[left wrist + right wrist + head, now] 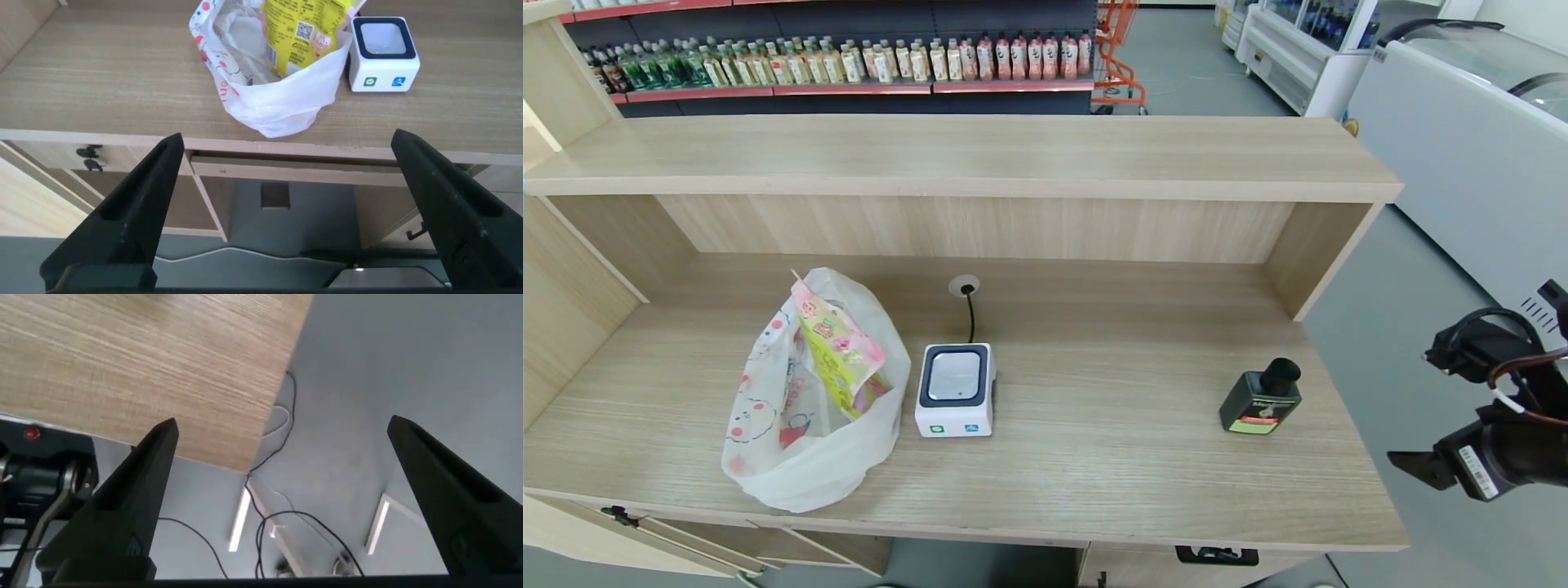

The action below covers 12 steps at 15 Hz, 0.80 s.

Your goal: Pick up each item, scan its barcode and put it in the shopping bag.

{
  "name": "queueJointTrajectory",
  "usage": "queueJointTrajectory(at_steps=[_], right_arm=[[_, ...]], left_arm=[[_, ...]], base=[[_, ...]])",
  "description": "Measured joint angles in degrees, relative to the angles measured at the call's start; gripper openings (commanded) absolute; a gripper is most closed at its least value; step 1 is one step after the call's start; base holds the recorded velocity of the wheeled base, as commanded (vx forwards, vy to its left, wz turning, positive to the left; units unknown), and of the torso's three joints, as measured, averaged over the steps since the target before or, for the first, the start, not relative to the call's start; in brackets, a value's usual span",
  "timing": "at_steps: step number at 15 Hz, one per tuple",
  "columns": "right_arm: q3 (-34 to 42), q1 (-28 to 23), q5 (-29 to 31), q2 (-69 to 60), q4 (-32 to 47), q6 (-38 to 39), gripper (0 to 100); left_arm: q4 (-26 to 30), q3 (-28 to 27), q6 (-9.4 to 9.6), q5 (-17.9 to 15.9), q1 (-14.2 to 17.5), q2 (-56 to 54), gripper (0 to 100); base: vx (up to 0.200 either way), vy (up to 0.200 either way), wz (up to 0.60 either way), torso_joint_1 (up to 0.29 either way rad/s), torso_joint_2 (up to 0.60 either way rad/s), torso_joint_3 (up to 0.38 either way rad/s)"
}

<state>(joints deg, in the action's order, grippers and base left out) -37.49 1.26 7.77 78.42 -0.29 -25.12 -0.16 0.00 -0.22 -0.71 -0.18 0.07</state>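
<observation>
A dark bottle (1260, 398) with a black cap and a red and green label lies on the right part of the wooden counter (1111, 457). A white shopping bag (809, 400) stands at the left with a yellow and pink snack packet (837, 343) sticking out of it; the same shopping bag (270, 73) and snack packet (302, 28) appear in the left wrist view. Between bag and bottle sits the white barcode scanner (956, 388), also the scanner (382, 53) near the bag. My left gripper (286, 212) is open, below the counter's front edge. My right gripper (286, 498) is open, off the counter's right end over the floor.
A raised shelf (964, 155) and side walls enclose the counter at the back. The scanner's cable (969, 314) runs to a hole in the counter. Drawers (245, 175) sit under the front edge. Store shelving with bottles (849, 61) and freezers (1462, 122) stand behind.
</observation>
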Motion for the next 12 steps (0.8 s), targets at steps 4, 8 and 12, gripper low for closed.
queueJointTrajectory(at_steps=[4,8,12], right_arm=[[-0.33,4.72,-2.86,4.46,-6.73,-0.88,100],[-0.41,7.17,-3.15,8.77,-13.08,-4.24,100],[-0.55,9.65,-3.45,12.78,-18.40,-4.40,100]], left_arm=[[0.00,0.00,-0.02,0.02,0.00,0.00,100],[0.00,0.00,-0.02,0.00,0.00,0.00,100],[0.00,0.00,-0.02,0.00,0.00,0.00,100]], base=[[0.000,0.000,0.00,0.000,0.00,0.000],[0.000,0.000,0.00,0.000,0.00,0.000],[0.000,0.000,0.00,0.000,0.00,0.000]])
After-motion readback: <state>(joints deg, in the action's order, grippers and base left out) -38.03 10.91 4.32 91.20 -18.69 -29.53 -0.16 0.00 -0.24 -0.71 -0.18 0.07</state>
